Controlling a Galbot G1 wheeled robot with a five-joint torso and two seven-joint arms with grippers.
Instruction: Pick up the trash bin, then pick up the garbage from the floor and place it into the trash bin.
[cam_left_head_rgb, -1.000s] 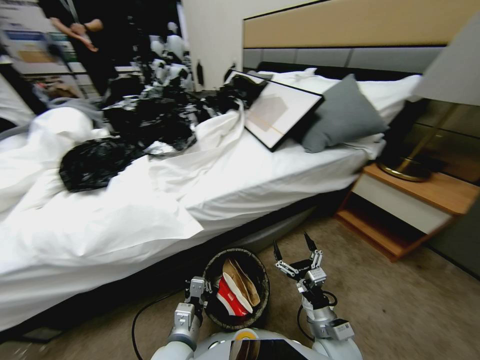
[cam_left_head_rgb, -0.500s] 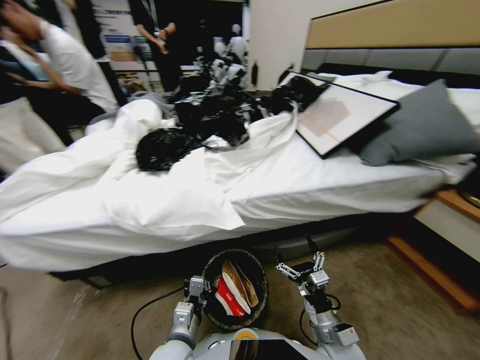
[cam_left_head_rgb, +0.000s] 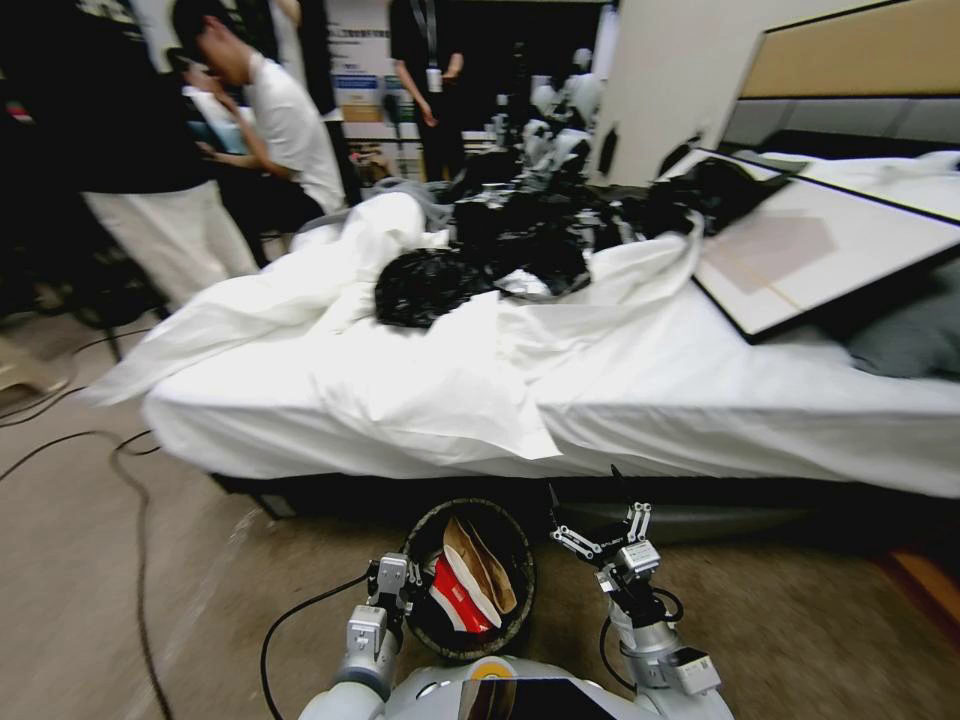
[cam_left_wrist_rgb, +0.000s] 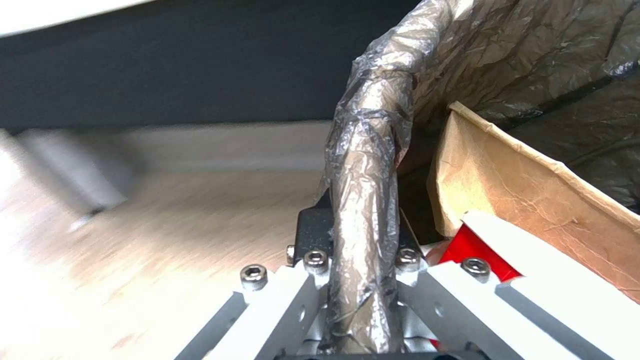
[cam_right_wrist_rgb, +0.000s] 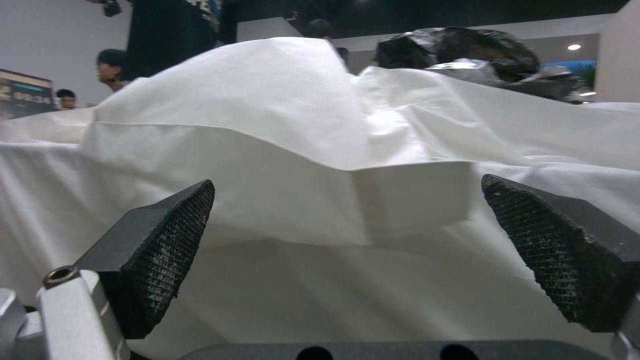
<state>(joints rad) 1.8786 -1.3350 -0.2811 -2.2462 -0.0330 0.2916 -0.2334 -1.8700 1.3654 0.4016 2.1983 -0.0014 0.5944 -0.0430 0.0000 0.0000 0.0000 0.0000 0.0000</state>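
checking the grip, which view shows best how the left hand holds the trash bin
The left wrist view: the left hand is shut on the bag-wrapped rim of the trash bin, seen close up. The head view shows the whole bin beside that hand. The right wrist view faces the bed sheet.

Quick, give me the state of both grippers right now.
Left gripper: shut on the bag-covered rim of the small round bag-lined trash bin.
Right gripper: open, holding nothing, beside the bin, facing the white-sheeted bed.
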